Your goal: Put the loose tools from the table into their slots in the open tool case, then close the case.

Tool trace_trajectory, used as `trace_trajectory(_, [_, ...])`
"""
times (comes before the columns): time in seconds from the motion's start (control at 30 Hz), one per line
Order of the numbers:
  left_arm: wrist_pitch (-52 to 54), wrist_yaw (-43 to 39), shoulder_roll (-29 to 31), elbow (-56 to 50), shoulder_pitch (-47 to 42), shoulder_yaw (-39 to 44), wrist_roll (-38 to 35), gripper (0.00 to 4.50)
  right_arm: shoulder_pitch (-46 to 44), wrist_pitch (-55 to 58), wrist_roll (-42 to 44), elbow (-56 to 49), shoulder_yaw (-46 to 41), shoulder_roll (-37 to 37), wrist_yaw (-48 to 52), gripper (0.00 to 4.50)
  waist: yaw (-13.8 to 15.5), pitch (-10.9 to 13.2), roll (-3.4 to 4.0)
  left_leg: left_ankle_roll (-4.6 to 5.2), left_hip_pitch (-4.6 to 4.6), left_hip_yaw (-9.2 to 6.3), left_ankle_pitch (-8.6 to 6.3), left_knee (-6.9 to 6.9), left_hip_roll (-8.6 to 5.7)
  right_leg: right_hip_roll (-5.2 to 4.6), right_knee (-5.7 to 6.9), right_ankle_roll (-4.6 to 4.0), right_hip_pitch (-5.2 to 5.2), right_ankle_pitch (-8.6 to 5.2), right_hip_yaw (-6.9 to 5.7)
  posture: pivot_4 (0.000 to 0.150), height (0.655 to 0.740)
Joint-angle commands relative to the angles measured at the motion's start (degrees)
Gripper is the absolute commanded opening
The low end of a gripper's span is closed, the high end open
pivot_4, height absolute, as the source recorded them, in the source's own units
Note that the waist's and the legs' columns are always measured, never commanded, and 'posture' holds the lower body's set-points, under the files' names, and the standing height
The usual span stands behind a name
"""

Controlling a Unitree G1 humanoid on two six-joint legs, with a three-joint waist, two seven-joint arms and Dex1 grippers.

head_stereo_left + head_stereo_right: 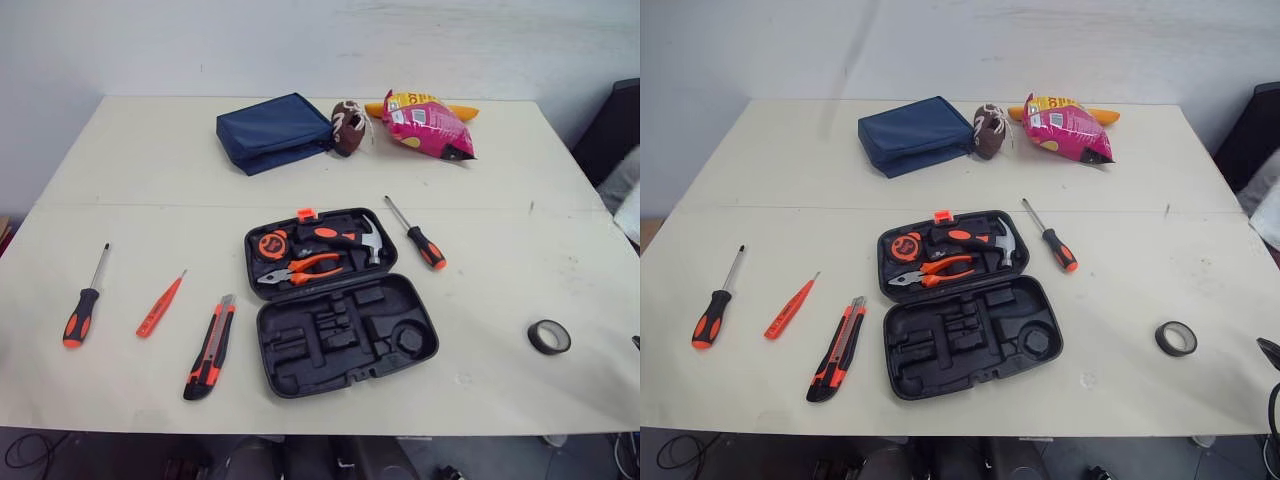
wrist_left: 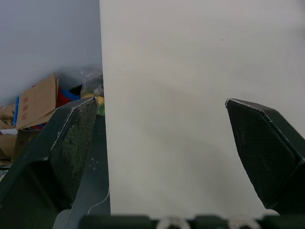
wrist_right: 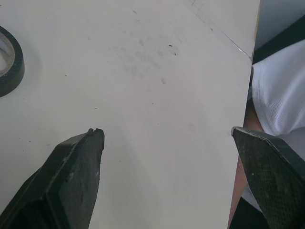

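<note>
Both of my hands are empty. The left hand (image 2: 161,101) has its fingers spread wide over the left edge of the pale surface (image 1: 120,400), and the right hand (image 3: 165,130) is just as wide open over the bare right side.

Nearest on the left, the black-and-orange utility knife (image 1: 211,348) lies at 9 o'clock from the open black plastic tool case (image 1: 330,330). Its long axis runs roughly 6 to 12, tipped slightly toward 1. The black roll of tape (image 1: 549,337) sits at 3 o'clock from the case, well apart from it and close to my right hand, so I judge that hand should take it for the round slot.

Further left lie the thin orange tester screwdriver (image 1: 160,305) and the black-and-orange-handled screwdriver (image 1: 85,300), both left-hand work. A second screwdriver (image 1: 417,234) lies at 1 o'clock from the case, shaft pointing to 11.

At the far edge sit a navy fabric pouch (image 1: 275,131), a small brown shoe (image 1: 347,127) and a pink snack bag (image 1: 428,125).
</note>
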Motion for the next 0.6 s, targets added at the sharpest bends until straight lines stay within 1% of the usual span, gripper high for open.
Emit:
trace_trajectory(0.03, [0.0, 0.1, 0.1, -3.9, -0.9, 1.5, -2.2, 4.35, -1.9, 0.2, 1.6, -0.9, 0.2, 0.4, 0.9, 4.5, 0.0, 0.0, 0.0, 0.0, 0.0, 0.0, 0.0, 0.0, 0.0, 0.0, 0.0, 0.0, 0.0, 0.0, 0.0, 0.15, 0.74])
trace_trajectory(0.07, [2.4, -2.6, -2.0, -9.6, -1.9, 1.4, -5.0, 4.35, -2.9, 2.1, 3.3, -4.1, 1.6, 2.0, 2.8, 4.5, 0.0, 0.0, -0.04, 0.0, 0.0, 0.0, 0.0, 0.01, 0.0, 0.0, 0.0, 0.0, 0.0, 0.0, 0.0, 0.15, 0.74])
trace_trajectory(0.13, [5.8, -5.7, -4.6, -17.2, -2.3, 1.8, -8.3, 4.35, -3.9, 4.7, 5.3, -8.2, 2.9, 4.0, 5.2, 4.5, 0.1, -0.1, -0.17, -0.03, 0.05, -0.04, 0.02, 0.04, 0.0, 0.0, 0.05, 0.01, 0.11, 0.01, -0.04, 0.15, 0.74])
trace_trajectory(0.2, [7.4, -6.4, -6.1, -22.6, -0.9, 1.7, -8.8, 4.35, -4.6, 6.7, 6.3, -11.4, 3.3, 5.1, 5.5, 4.5, 0.2, -0.1, -0.16, -0.04, 0.0, -0.07, 0.02, 0.22, 0.01, 0.0, 0.22, 0.02, 0.13, 0.02, -0.07, 0.15, 0.74])
trace_trajectory(0.23, [11.3, -7.5, -7.2, -28.2, 0.2, 0.6, -10.0, 4.35, -4.9, 11.6, 7.5, -15.6, 4.5, 5.4, 5.3, 4.5, 0.2, -0.1, -0.12, -0.02, -0.02, -0.07, 0.03, 0.25, 0.01, 0.0, 0.25, 0.02, 0.11, 0.02, -0.06, 0.15, 0.74])
trace_trajectory(0.3, [16.9, -10.5, -8.6, -39.6, 3.3, -2.4, -11.8, 4.35, -5.1, 17.5, 10.3, -24.5, 6.9, 6.3, 6.8, 4.5, 0.1, -0.1, -0.01, -0.06, -0.03, -0.07, 0.0, 0.23, 0.02, 0.0, 0.29, 0.06, 0.05, -0.03, 0.0, 0.15, 0.74])
trace_trajectory(0.37, [20.5, -11.2, -9.1, -47.2, 5.4, -4.5, -11.6, 4.35, -5.3, 20.9, 11.6, -30.7, 8.3, 6.9, 7.1, 4.5, 0.0, -0.1, 0.0, -0.05, -0.05, -0.07, 0.0, 0.26, 0.02, 0.01, 0.33, 0.07, 0.06, -0.04, 0.01, 0.15, 0.74])
trace_trajectory(0.4, [21.1, -10.9, -9.3, -51.1, 5.9, -6.5, -10.2, 4.35, -6.0, 22.9, 11.6, -34.0, 10.0, 7.0, 7.1, 4.5, 0.0, -0.1, 0.0, -0.06, -0.05, -0.07, 0.0, 0.3, 0.04, 0.02, 0.36, 0.07, 0.06, -0.04, 0.01, 0.15, 0.74])
trace_trajectory(0.47, [22.5, -10.1, -10.0, -57.8, 5.9, -10.3, -8.5, 4.35, -7.6, 26.2, 10.7, -39.5, 14.0, 6.9, 7.2, 4.5, 0.1, -0.1, 0.0, -0.06, -0.02, -0.09, 0.02, 0.32, 0.03, 0.03, 0.41, 0.08, 0.06, -0.04, 0.01, 0.15, 0.74])
trace_trajectory(0.5, [23.3, -9.8, -10.3, -60.3, 5.7, -11.9, -7.9, 4.35, -8.5, 26.8, 8.7, -41.0, 16.3, 6.5, 7.0, 4.5, 0.1, -0.1, 0.0, -0.06, -0.02, -0.11, 0.03, 0.34, 0.03, 0.04, 0.44, 0.08, 0.06, -0.04, 0.01, 0.15, 0.74])
trace_trajectory(0.57, [24.5, -8.0, -11.9, -63.9, 3.7, -14.9, -6.6, 4.5, -11.7, 31.1, 7.8, -43.1, 19.4, 7.1, 4.9, 3.96, 0.2, -0.1, 0.0, -0.06, -0.03, -0.13, 0.04, 0.35, 0.02, 0.04, 0.45, 0.08, 0.06, -0.04, 0.01, 0.15, 0.74])
trace_trajectory(0.6, [26.5, -7.3, -12.6, -65.9, 2.8, -16.2, -6.9, 3.92, -13.0, 32.3, 7.4, -43.8, 20.9, 7.2, 4.9, 3.6, 0.3, -0.1, 0.02, -0.06, -0.05, -0.13, 0.05, 0.36, 0.02, 0.04, 0.45, 0.08, 0.05, -0.04, 0.01, 0.15, 0.74])
